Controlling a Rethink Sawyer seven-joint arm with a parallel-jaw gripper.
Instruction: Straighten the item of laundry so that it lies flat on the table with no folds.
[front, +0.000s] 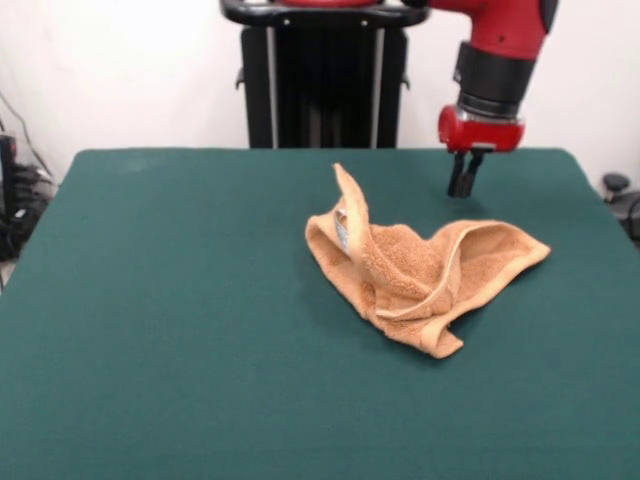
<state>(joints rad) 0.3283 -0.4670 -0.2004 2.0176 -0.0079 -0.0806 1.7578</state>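
The orange-tan terry towel (415, 270) lies crumpled on the dark green table (160, 300), right of the middle. One corner stands up in a peak at its left, with a small white tag showing below that peak. Its right part is folded over, with a border band curling along the fold. My gripper (463, 186) hangs from the red arm above the table behind the towel's right part, clear of the cloth. Its two black fingers (457, 180) sit close together and hold nothing.
The robot's black pedestal (320, 85) stands at the table's far edge. Cables and dark equipment (15, 200) lie off the table's left side, and a small dark object (615, 185) sits off the right edge.
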